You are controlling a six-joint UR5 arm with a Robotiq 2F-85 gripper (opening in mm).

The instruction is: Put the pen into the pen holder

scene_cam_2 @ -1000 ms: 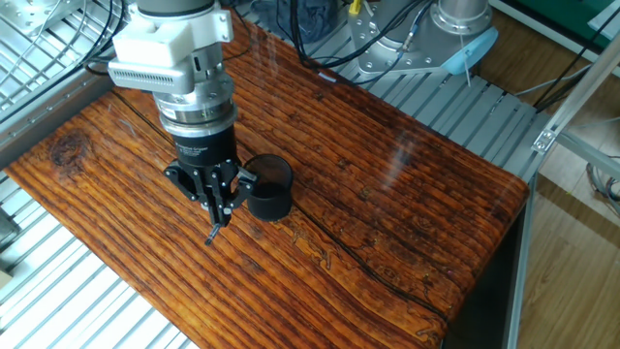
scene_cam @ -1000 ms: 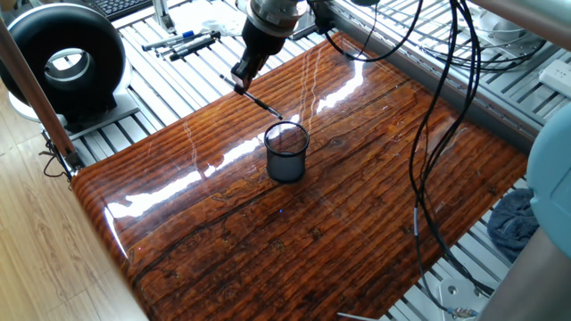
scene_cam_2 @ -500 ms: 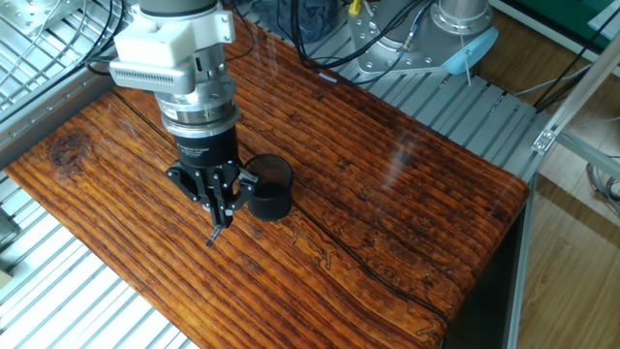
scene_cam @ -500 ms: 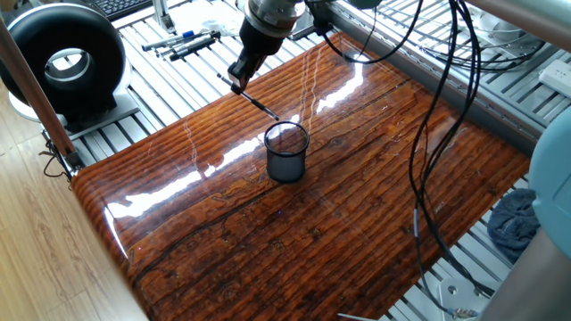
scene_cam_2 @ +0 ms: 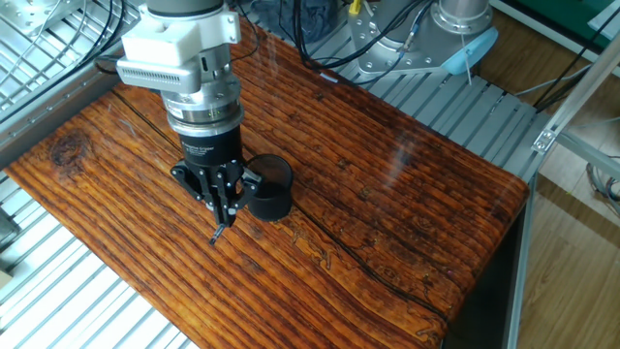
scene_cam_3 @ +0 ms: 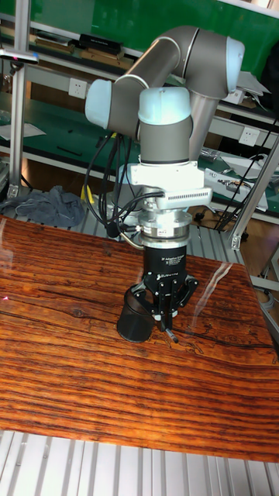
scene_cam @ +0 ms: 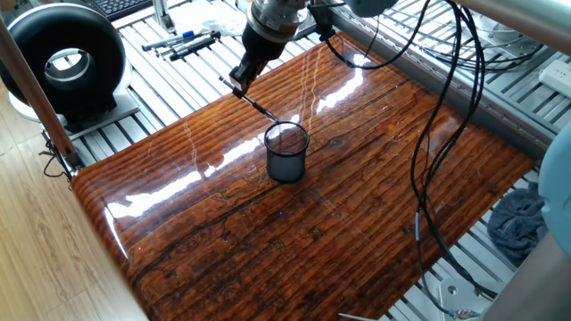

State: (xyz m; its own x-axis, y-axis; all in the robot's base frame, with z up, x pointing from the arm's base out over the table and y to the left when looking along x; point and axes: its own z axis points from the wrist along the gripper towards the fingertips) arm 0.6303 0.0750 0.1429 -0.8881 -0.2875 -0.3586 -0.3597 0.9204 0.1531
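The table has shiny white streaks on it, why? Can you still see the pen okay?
In one fixed view, lamps overhead reflect off the glossy table as white glare streaks near the pen holder; the thin pen shows dark against them. In the other fixed view the glare is fainter, and only the pen's tip shows below the gripper. In the tall fixed view the wood shows a white glare streak beside the gripper.

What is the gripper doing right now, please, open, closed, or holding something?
Gripper: closed on the pen, which it holds lifted beside the pen holder.
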